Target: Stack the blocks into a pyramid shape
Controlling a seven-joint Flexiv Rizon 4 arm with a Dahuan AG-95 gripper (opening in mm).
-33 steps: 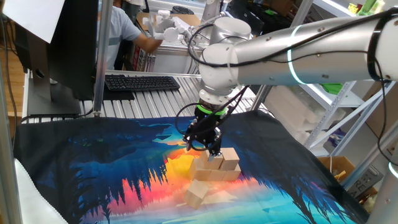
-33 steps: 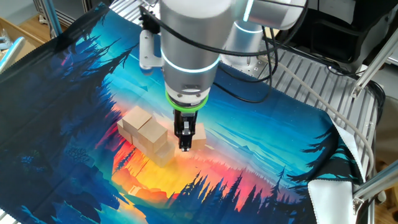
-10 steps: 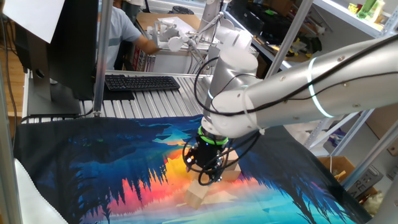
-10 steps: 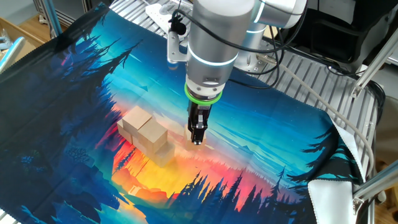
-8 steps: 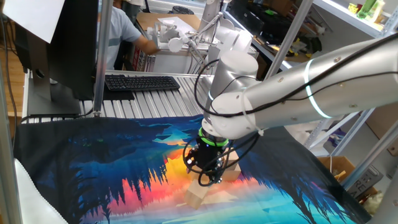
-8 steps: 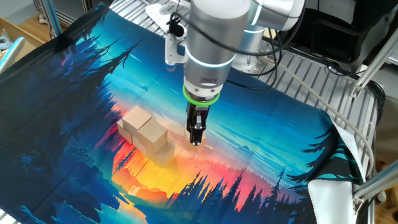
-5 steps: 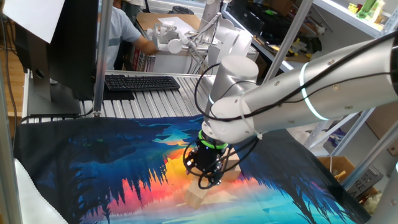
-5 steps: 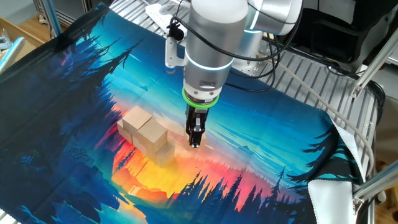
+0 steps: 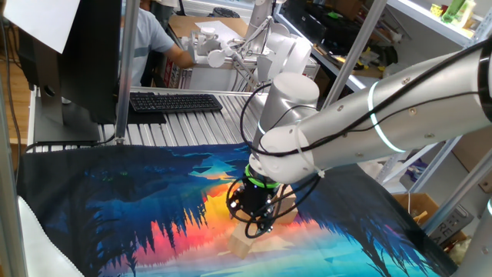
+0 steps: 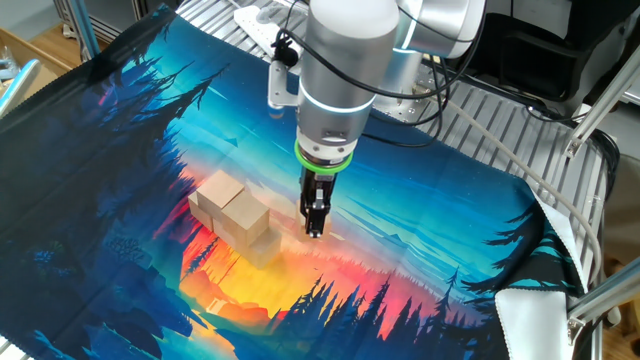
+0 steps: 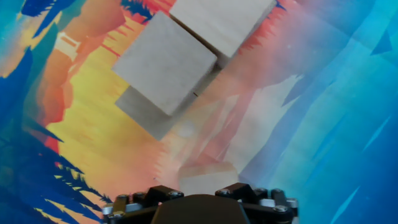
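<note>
A pile of tan wooden blocks [image 10: 240, 218] sits mid-cloth, two on top of a lower row. The hand view shows the top two [image 11: 165, 62] with a lower one [image 11: 144, 115] jutting out beneath. In one fixed view the arm hides most of the pile [image 9: 287, 209]. A lone block [image 9: 243, 245] lies in front of it, and it shows at the bottom edge of the hand view [image 11: 208, 177]. My gripper [image 9: 258, 225] hangs just above this lone block, open and holding nothing. Seen edge-on in the other fixed view, the gripper [image 10: 314, 230] covers the lone block.
A printed forest cloth [image 10: 430, 250] covers the table. Behind it lie metal rollers [image 9: 200, 123] with a black keyboard [image 9: 175, 101] and a monitor [image 9: 84, 54]. A person [image 9: 154, 38] works at the back. A metal post [image 9: 127, 69] stands at the far left edge.
My gripper has eased down and a little forward toward the lone block. The blocks have not moved.
</note>
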